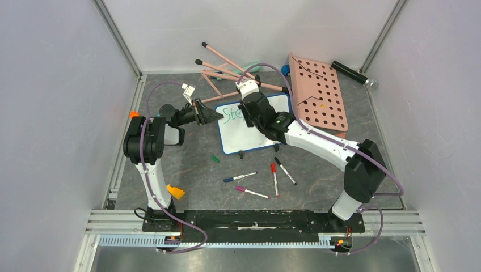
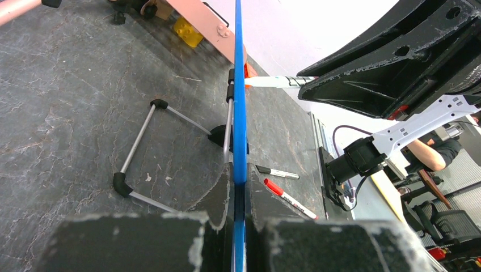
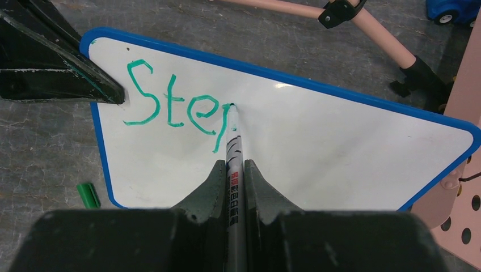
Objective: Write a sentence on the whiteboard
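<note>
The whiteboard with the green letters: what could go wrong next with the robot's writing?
1. The left tool pinches only the blue edge of the whiteboard. The pressing marker might make the board swivel, and the line would wobble.
2. The marker sits in the narrow grip of the right tool, so it could slide or tilt.
3. The green letters are big, so later words may get squeezed.

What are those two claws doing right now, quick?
Left gripper: closed, clamping the whiteboard by its blue edge.
Right gripper: closed, holding a marker, tip on the board.
</note>
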{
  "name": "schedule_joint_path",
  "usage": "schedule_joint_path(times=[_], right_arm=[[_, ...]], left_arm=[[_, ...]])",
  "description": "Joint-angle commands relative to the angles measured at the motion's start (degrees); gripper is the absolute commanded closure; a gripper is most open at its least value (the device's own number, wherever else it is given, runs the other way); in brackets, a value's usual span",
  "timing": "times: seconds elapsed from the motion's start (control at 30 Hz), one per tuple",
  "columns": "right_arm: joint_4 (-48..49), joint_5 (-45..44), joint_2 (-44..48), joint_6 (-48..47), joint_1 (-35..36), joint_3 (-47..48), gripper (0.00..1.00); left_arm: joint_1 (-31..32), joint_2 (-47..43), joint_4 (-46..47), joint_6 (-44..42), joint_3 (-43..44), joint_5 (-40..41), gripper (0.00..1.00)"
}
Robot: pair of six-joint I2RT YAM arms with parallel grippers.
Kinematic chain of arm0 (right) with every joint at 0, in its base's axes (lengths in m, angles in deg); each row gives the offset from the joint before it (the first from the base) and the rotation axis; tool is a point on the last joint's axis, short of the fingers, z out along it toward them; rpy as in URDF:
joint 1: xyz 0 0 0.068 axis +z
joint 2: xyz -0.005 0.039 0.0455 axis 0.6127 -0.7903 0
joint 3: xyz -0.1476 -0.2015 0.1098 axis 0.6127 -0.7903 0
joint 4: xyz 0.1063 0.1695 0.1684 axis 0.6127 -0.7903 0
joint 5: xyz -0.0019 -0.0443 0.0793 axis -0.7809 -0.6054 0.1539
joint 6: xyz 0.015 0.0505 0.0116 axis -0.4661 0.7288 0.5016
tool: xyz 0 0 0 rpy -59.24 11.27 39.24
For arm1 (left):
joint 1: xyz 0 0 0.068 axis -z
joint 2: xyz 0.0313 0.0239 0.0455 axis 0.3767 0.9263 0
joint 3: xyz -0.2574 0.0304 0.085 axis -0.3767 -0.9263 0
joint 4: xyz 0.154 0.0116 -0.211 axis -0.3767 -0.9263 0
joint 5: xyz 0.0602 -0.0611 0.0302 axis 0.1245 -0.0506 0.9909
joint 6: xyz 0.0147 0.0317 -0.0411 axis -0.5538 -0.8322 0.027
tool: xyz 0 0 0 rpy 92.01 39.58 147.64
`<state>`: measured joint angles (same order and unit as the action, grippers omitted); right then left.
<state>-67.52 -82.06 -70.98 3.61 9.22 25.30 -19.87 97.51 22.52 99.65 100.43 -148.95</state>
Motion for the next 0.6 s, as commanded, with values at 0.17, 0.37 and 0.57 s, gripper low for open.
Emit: schedule_joint_path(times=[0.17,0.37,0.57], right_arm=[[0.60,-1.25,2.71,-0.17,-1.18,-1.37,1.00],[0.33,0.12,3.63,-0.77,-1.16,-3.19,1.00],[1.26,3.29,4.26,-0.71,-1.10,-4.73,1.00]], left_arm=[[0.15,-3.10,3.89,-1.53,-0.13,-1.51,0.98],[0.14,-3.17,3.89,-1.53,-0.16,-1.51,0.98],[0.12,-3.22,3.89,-1.62,-0.21,-1.51,0.98]])
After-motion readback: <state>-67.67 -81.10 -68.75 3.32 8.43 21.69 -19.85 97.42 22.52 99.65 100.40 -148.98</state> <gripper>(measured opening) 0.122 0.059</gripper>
